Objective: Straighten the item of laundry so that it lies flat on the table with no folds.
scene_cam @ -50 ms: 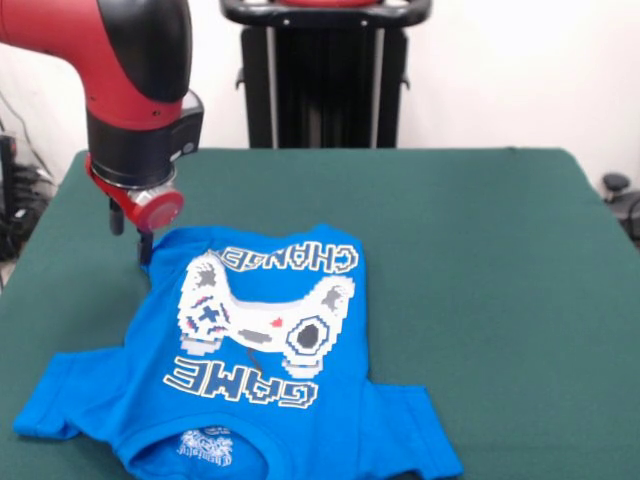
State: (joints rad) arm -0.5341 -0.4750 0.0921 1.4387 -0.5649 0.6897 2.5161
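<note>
The item of laundry, a bright blue T-shirt (pixel 250 390) with a white-grey game controller and "GAME" lettering, lies print-up on the dark green table (pixel 480 250), left of centre. Its collar points to the near edge and a sleeve spreads out on each side. The body looks mostly spread out, with small wrinkles near the sleeves. The red and black arm comes down at the upper left. My gripper (pixel 145 250) stands at the shirt's far left hem corner, touching or just above the cloth. Both its dark fingers show below the arm's wrist.
The black pedestal (pixel 325 75) stands behind the table's far edge. Dark equipment (pixel 12 170) shows past the left edge and a small dark object (pixel 616 185) past the right edge. Green tabletop stretches wide to the right of the shirt.
</note>
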